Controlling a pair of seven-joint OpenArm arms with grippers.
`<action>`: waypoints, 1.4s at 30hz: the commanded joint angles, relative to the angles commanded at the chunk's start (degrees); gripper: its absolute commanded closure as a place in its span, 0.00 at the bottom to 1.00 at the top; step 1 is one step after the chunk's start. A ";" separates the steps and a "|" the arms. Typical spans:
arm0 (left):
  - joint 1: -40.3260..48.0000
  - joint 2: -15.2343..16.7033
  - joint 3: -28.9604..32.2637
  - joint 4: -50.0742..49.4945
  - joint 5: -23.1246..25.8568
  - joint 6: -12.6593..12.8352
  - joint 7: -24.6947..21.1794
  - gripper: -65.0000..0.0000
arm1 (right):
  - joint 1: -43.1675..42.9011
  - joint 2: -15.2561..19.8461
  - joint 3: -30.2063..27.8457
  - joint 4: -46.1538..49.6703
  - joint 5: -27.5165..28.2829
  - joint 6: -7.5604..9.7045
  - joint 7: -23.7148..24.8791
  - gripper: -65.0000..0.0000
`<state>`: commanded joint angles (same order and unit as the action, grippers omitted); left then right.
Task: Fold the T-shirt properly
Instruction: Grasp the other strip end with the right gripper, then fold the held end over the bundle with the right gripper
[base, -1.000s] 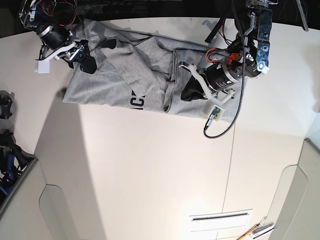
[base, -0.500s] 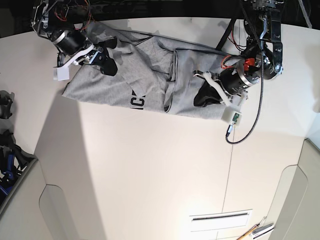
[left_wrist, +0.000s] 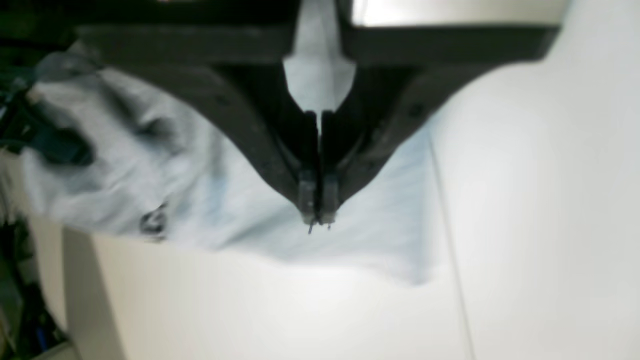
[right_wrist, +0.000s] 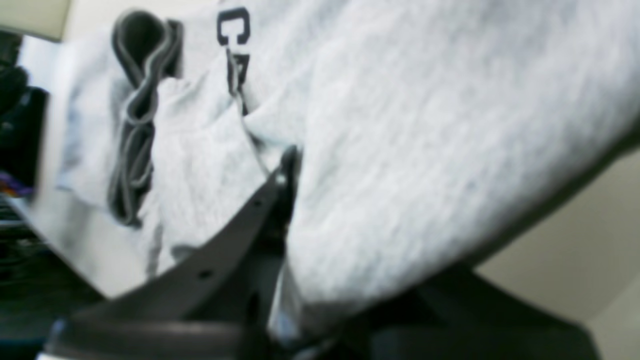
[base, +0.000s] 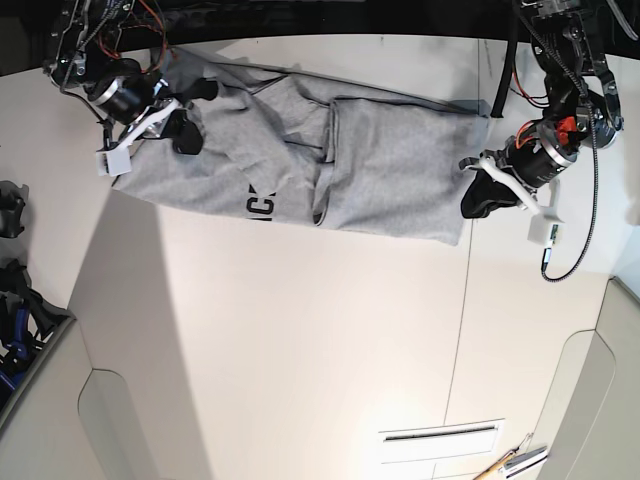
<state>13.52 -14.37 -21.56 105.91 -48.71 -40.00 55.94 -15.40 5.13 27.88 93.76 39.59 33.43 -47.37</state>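
The bench (base: 300, 330) is a big pale surface with a seam running down its right part. The T-shirt (base: 390, 170) lies stretched across the bench's 12 o'clock end, a long grey band running from about 10 o'clock to 2 o'clock, rumpled with a deep fold near its middle and a bit of black lettering (base: 261, 203) peeking out along the lower edge.

The right hand (base: 185, 125) sits at the shirt's 10 o'clock end. In the right wrist view, grey cloth drapes over one finger (right_wrist: 280, 190) and the hand looks clamped on the fabric.

The left hand (base: 478, 200) is at the shirt's 3 o'clock edge. In the left wrist view its fingers (left_wrist: 307, 192) are pressed together, tips hanging over the cloth; whether any cloth is pinched between them is too blurry to call.
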 joint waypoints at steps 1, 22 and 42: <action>0.98 -0.63 0.00 0.00 0.02 0.00 -0.02 1.00 | -0.02 1.38 0.87 0.48 0.00 -0.02 0.00 1.00; 6.32 6.75 16.28 -4.22 10.43 2.11 -9.29 1.00 | 10.27 8.72 11.56 9.01 4.20 -0.42 -8.87 1.00; 6.32 6.73 23.10 -5.38 13.16 4.84 -12.33 1.00 | 10.29 -8.79 -24.96 14.69 -20.94 -5.05 -3.65 0.87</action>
<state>19.84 -7.64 1.54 100.53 -35.55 -35.16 43.62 -5.10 -3.66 2.92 108.44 18.65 28.38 -51.03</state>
